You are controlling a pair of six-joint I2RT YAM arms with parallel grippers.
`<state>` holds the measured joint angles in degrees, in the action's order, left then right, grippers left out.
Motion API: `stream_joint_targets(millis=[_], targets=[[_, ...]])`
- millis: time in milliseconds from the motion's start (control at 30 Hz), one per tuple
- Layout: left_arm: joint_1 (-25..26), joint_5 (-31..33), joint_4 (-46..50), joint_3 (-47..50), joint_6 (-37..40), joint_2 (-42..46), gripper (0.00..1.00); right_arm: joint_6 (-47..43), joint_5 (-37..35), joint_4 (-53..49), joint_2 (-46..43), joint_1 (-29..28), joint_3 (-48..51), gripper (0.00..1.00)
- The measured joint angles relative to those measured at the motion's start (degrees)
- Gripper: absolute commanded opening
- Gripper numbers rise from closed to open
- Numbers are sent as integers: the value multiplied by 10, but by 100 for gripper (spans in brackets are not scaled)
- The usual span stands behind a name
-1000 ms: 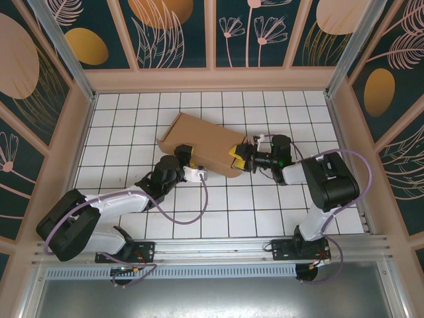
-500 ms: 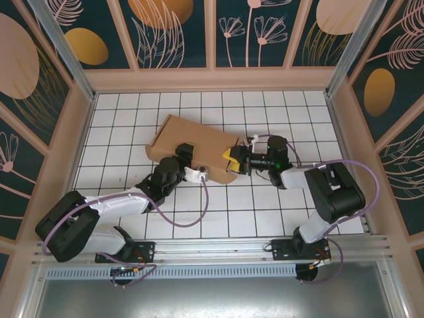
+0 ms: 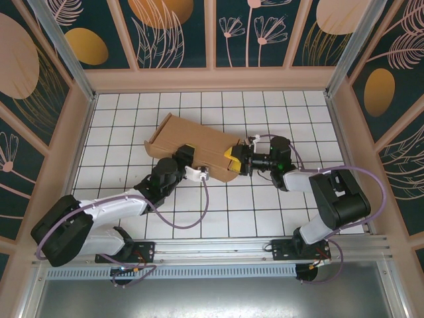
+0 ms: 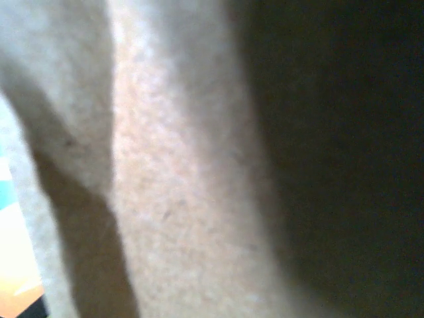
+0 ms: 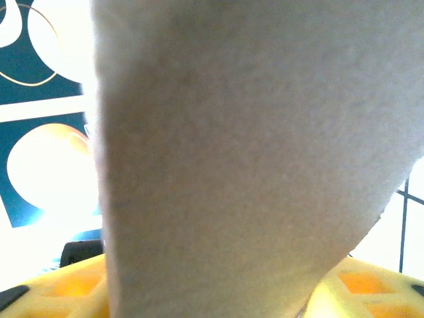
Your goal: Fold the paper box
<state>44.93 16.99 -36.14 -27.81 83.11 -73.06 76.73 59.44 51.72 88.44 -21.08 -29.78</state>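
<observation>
Top external: the paper box [image 3: 199, 140] is held up above the white-tiled surface [image 3: 126, 112], about mid-depth and a little left of centre. Its long axis runs diagonally from far-left to near-right.

The left end effector [image 3: 186, 154] sits at the box's near long edge, with its yellow pads over the cardboard. The right end effector [image 3: 232, 159] meets the box's near-right end.

Left wrist: blurred brown cardboard [image 4: 179, 199] pressed close to the lens, the right half in deep shadow. No fingers are discernible, so I cannot tell the grip state.

Right wrist: a broad cardboard panel [image 5: 252, 146] hangs in front of the lens. Yellow fingers [image 5: 66, 288] are visible at the bottom on either side of it. Whether they pinch the panel cannot be told.

Surroundings: patterned teal wall panels [image 3: 179, 30] enclose the surface. A purple cable [image 3: 182, 222] loops off the left arm. In the top view both arms cover the box's near edge.

Box appearance: plain brown with a matte face. A narrow panel is creased along the left end.
</observation>
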Motion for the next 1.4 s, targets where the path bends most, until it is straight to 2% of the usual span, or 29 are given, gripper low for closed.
stream_joint_targets(millis=[100,200,367,467,567,700,833,967,1100,1200,1400], targets=[[0,5,26,-2,-7,16,31,-22,-8,-23,-21,7,3,74],[0,10,89,-18,-21,33,33,-93,-45,-120,-68,17,1,81],[0,-9,274,-113,-99,48,33,-239,-195,-337,-184,36,-16,93],[0,-40,400,-199,-163,44,35,-286,-273,-401,-241,65,-16,85],[0,-77,529,-308,-235,15,36,-319,-315,-419,-263,85,-16,77],[2,-120,664,-431,-329,-44,34,-360,-329,-433,-236,86,-18,60],[21,-120,767,-480,-388,-96,35,-390,-346,-462,-199,86,-21,48],[38,-127,862,-503,-420,-151,36,-395,-384,-474,-200,86,-21,47],[43,-144,923,-535,-438,-189,38,-398,-392,-473,-194,87,-21,48],[43,-166,939,-555,-446,-205,48,-400,-383,-471,-170,87,-21,47],[43,-202,943,-569,-459,-253,53,-404,-364,-464,-155,87,-21,47]])
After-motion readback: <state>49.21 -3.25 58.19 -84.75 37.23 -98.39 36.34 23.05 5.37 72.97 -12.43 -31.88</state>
